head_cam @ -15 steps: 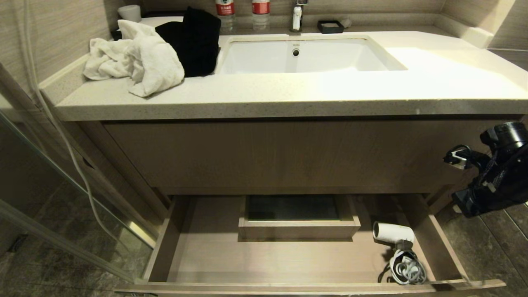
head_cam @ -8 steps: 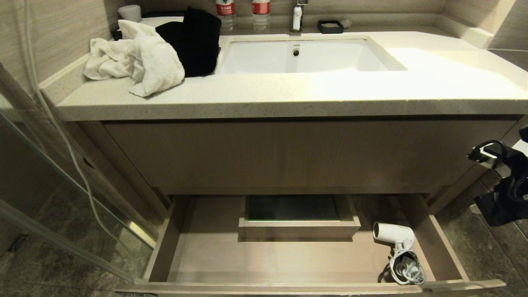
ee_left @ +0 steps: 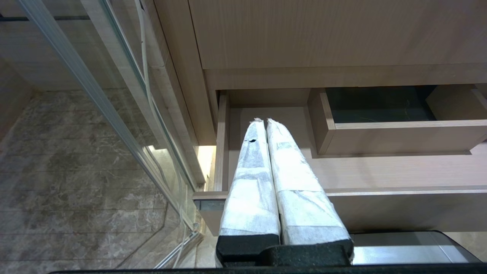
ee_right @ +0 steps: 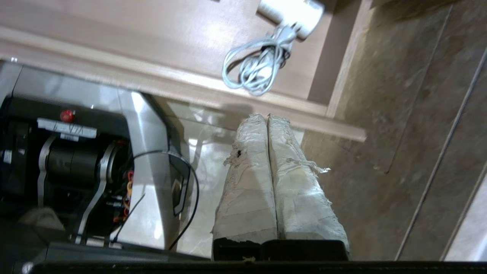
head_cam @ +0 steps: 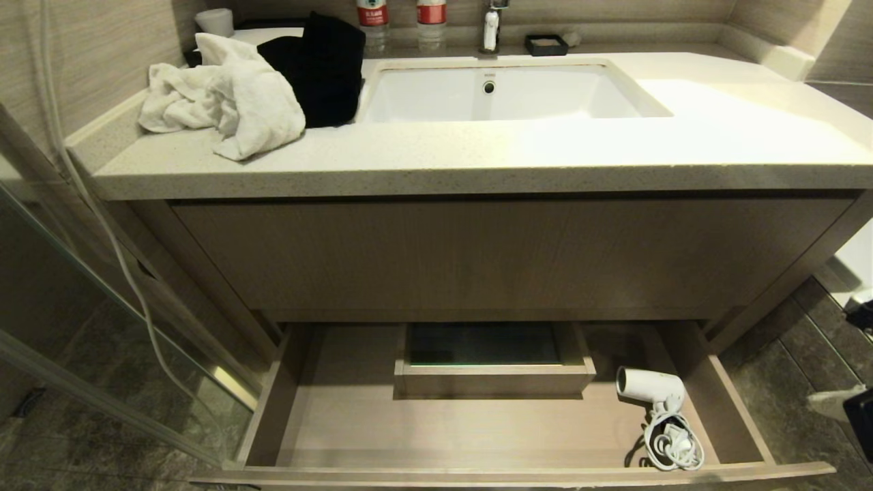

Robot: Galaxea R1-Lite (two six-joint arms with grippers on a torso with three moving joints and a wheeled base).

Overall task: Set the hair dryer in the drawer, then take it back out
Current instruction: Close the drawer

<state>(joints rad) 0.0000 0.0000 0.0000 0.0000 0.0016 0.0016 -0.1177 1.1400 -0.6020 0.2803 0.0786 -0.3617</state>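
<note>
The white hair dryer point(head_cam: 651, 387) lies in the right end of the pulled-out light-wood drawer point(head_cam: 436, 429), its coiled white cord point(head_cam: 674, 444) bunched near the drawer front. In the right wrist view the hair dryer point(ee_right: 291, 13) and cord point(ee_right: 257, 64) lie inside the drawer beyond my right gripper point(ee_right: 267, 117), which is shut and empty, out in front of the drawer's front edge over the floor. My left gripper point(ee_left: 264, 121) is shut and empty, parked low before the drawer's left end. Only dark pieces of the right arm point(head_cam: 861, 409) and its gripper's pale wrapped fingers show at the head view's right edge.
A boxed cut-out point(head_cam: 492, 365) stands mid-drawer at the back. Above are the vanity counter point(head_cam: 477, 157), sink point(head_cam: 505, 92), white towel point(head_cam: 225, 102), black cloth point(head_cam: 320, 65) and bottles. A glass shower panel point(head_cam: 102, 341) stands left. My own base point(ee_right: 76, 171) sits below the drawer front.
My right arm has drawn back to the right and up, almost out of the head view. The hair dryer and drawer have not moved.
</note>
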